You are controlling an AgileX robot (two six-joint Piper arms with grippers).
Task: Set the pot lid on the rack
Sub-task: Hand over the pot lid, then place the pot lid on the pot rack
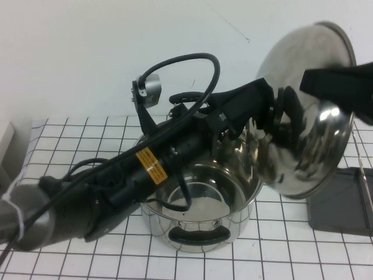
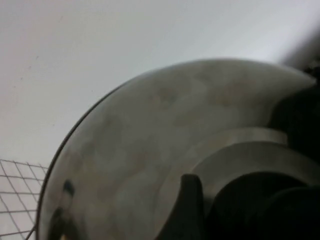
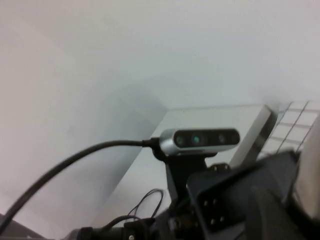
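The pot lid [image 1: 312, 140], shiny steel and domed, is held up in the air on edge, above the right side of the pot and left of the rack. My left gripper [image 1: 278, 111] reaches up from the lower left and is open at the lid's black knob [image 1: 289, 115]. In the left wrist view the lid [image 2: 150, 145] fills the picture, with the dark knob [image 2: 250, 205] between the fingers [image 2: 190, 200]. My right gripper [image 1: 335, 84] comes in from the right edge, in front of the lid's upper part. The rack [image 1: 338, 204], a dark grey tray with a thin wire rod [image 1: 365, 181], lies at the right.
The deep steel pot [image 1: 201, 230] with black handles stands open at the table's middle, under my left arm. A white and black grid cloth [image 1: 70, 140] covers the table. The right wrist view shows the left arm's wrist camera [image 3: 200, 139] and the lid's edge [image 3: 310, 170].
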